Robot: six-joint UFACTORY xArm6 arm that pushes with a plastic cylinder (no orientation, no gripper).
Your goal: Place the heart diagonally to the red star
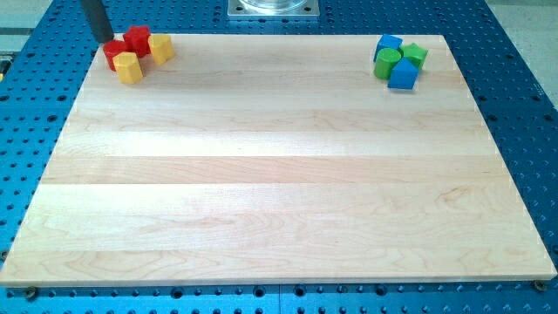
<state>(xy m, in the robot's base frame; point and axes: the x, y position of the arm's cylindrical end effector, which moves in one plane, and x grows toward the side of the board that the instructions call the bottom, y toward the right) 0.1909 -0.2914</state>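
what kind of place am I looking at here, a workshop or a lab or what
Probably a robotics lab bench: a wooden board lies on a blue perforated table, with a metal mount at the view's top. My tip sits beside a red and yellow block cluster.

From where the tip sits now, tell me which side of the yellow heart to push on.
Judging by this view, push the yellow heart on its top-left flank, where my tip is nearest. The red star sits just left of it, so skirt that block.
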